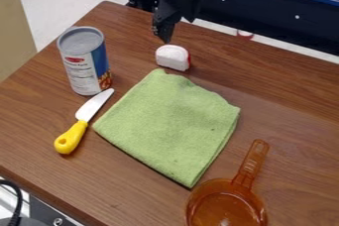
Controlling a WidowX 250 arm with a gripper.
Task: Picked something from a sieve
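Hanging near the white block [173, 57]: gripper [168, 30], can't tell if open or closed. Green cloth [169, 123] sits between block and orange pan [225, 205] on desk [298, 101]; can [84, 64] and yellow-handled knife [81, 125] near cloth.

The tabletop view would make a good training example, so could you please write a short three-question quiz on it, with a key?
1. Multiple choice: The knife has a handle of which colour?
a) orange
b) yellow
c) green
2. True or false: The orange pan rests on top of the cloth.
3. Fill in the blank: The ____ stands upright near the knife's tip.

Key:
1. b) yellow.
2. False; the orange pan is on the table, beside the cloth.
3. can.
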